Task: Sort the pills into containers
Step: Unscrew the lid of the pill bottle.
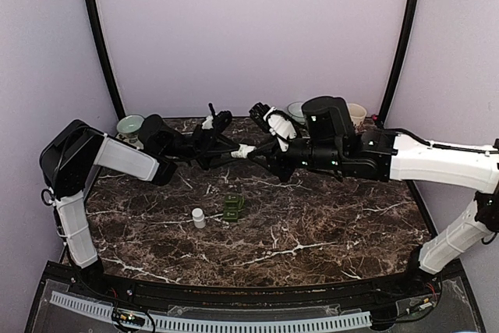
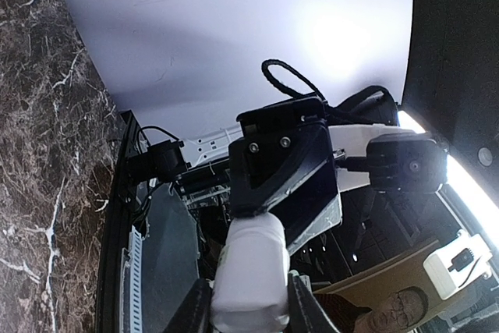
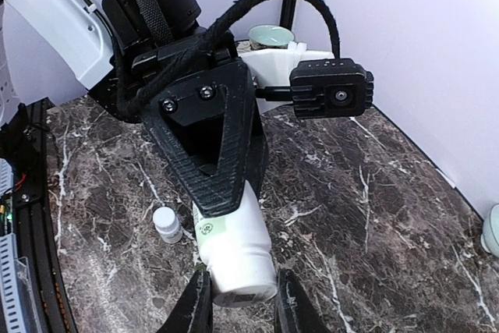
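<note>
One dark green box (image 1: 233, 207) sits on the marble table (image 1: 335, 216), near the middle and slightly toward the front; only the top view shows it, too small there to count its compartments. Just to its left, apart from it, stands a small white bottle (image 1: 199, 217), upright with its cap on. The right wrist view catches this bottle too, on the stone beneath the arms, but not the box.

Above and behind the box, off the table, a large white bottle (image 1: 245, 150) is held between both arms, which reach in from either side and meet over the back half of the table. The top view gives it only as a pale patch between dark fingers. The wrist views show the grip plainly. The left gripper (image 2: 243, 313) is clamped on one end of the bottle, a finger on each side, with the other arm's dark jaws over the far end. The right gripper (image 3: 238, 309) grips the opposite end the same way, and here a pale green label on the bottle's side can be seen, its text too small to read.

Along the back edge of the table stand a pale green cup (image 1: 130, 125) at the left, a bowl (image 1: 296, 108) and a beige cup (image 1: 357, 115) at the right.
</note>
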Controlling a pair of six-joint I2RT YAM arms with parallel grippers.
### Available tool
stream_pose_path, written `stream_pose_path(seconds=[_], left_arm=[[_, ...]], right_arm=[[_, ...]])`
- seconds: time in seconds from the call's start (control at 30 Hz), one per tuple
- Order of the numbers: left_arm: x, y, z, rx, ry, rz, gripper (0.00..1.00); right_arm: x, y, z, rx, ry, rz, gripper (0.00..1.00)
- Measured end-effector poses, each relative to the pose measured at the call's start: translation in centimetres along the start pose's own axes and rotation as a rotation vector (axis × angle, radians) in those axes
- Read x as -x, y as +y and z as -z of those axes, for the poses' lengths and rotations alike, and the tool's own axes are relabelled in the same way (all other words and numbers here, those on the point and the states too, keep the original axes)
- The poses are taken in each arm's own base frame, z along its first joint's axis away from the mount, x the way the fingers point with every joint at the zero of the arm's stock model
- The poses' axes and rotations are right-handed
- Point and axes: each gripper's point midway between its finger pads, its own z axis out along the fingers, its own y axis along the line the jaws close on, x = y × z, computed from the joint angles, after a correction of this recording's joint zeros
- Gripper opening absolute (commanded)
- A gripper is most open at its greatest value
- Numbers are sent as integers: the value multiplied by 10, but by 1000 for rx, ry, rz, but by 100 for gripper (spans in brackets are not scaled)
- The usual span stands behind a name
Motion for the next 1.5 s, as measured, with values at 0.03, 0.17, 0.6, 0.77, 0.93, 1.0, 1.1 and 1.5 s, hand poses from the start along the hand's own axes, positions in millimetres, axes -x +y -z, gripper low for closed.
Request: stream_pose_path(seconds=[0.03,0.17,0.6,0.77,0.93,1.0,1.1,1.5], left_arm=[[0,0,-1,-1,4,6,0],[2,1,-4,-7,17,26,0],[5,2,-11,-14,46,65,0],[3,1,-14,-15,55,63,0],[1,2,-17,-17,64,64,0],[1,3,-18,-18,61,63,0],[1,2,-19,-20,58,60,0],[3,-12,-16,-43,71,-41,0]], right_arm=[[-1,0,1,-21,-4,16,0],[-4,0,5,-99,-19,72,0],[-9,1,14,-343,-28,285,0],[-11,3,17,-422,-43,380,0],[-15,5,20,-491,-56,476,3],[-15,5,21,-504,-56,493,9],[-14,3,22,-519,-55,510,32],[-45,-39,38,-697,114,530,60]])
